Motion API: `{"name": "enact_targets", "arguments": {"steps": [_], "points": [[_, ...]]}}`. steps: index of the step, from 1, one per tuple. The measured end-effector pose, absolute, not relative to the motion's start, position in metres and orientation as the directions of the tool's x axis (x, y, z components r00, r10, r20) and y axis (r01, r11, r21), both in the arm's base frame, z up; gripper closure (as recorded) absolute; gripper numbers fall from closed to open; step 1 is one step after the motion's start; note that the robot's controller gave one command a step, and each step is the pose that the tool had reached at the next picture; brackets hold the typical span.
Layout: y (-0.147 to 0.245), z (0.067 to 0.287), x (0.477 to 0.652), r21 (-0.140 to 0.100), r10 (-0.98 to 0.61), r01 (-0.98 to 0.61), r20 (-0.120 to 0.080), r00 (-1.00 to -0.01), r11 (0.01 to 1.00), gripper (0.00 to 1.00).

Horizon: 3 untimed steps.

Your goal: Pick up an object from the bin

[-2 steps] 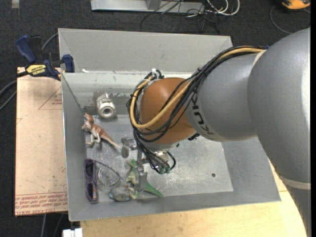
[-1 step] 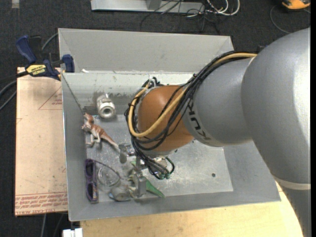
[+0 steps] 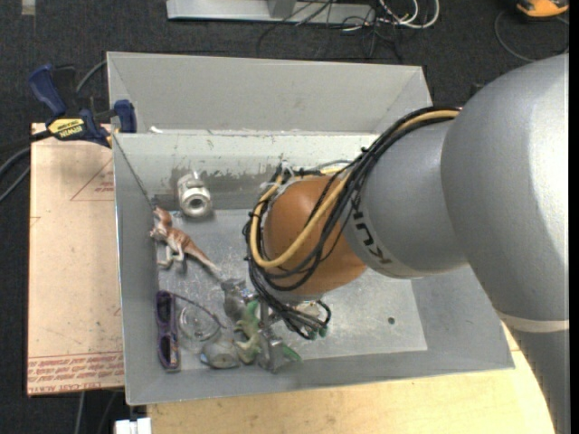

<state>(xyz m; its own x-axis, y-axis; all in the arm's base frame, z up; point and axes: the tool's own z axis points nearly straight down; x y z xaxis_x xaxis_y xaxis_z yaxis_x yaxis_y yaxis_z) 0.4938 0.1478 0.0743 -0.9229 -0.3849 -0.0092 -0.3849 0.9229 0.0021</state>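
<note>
My gripper (image 3: 246, 310) is low over the bin's front, under the orange cover, among a small cluster of things. Right below it lie a green and grey piece (image 3: 279, 353) and a pale grey lump (image 3: 220, 358). To its left rests a clear round plastic piece (image 3: 194, 320). The cover and cables hide how the gripper meets these things.
Purple sunglasses (image 3: 166, 331) lie along the bin's left wall. A brown toy dinosaur (image 3: 177, 239) lies further back on the left, and a silver cylinder (image 3: 194, 197) stands near the back wall. The arm and its orange cover span the bin's middle and right.
</note>
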Motion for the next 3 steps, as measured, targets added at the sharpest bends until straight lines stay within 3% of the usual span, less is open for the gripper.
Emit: {"name": "enact_targets", "arguments": {"steps": [1,2,3], "points": [[0.154,0.073,0.489,0.001,-0.52,-0.52,-0.016,-0.854,0.854,1.0],[0.154,0.073,0.489,0.001,-0.519,-0.519,-0.016,-0.854,0.854,1.0],[0.166,0.072,0.513,-0.002,-0.757,-0.757,-0.013,-0.654,0.654,1.0]]}}
